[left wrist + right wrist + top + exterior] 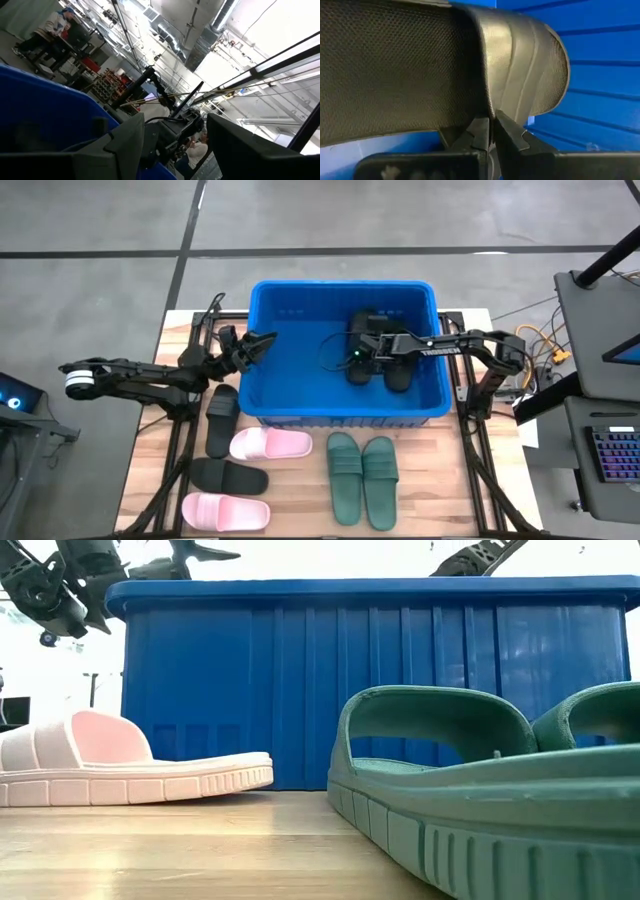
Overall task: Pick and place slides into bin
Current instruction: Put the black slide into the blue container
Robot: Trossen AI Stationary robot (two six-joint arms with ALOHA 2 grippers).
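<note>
Green foam fills the low view: a dark green slide [470, 810] lies closest to the lens, its mate [600, 715] just behind it, and a pale pink slide [120, 768] lies farther off toward 9 o'clock, all in front of the ribbed wall of the blue bin [380, 680].

From above, the bin [270, 360] stands at the table's 12 o'clock side. Two black slides [375, 350] are inside it, toward its 3 o'clock half, side by side. The right gripper [358, 352] reaches in from 3 o'clock over the rim and sits at those slides; in the right wrist view its fingers [482, 132] are pinched tight together on the edge of a black slide's strap [520, 65], so it is clenched on that slide inside the bin.

The left gripper [262, 343] hovers at the bin's 9 o'clock rim, jaws spread and holding nothing; its wrist view looks past the blue wall [45, 115] up at the ceiling.

Six slides lie on the wooden table [450, 480] at the bin's 6 o'clock side. The green pair [362, 478] lies side by side near 5 o'clock. One pink slide [270, 444] lies just below the bin wall, the other [225, 511] near the table's 7 o'clock corner. One black slide [221, 420] lies by the bin's 8 o'clock corner, another [228, 475] between the two pink ones.
</note>
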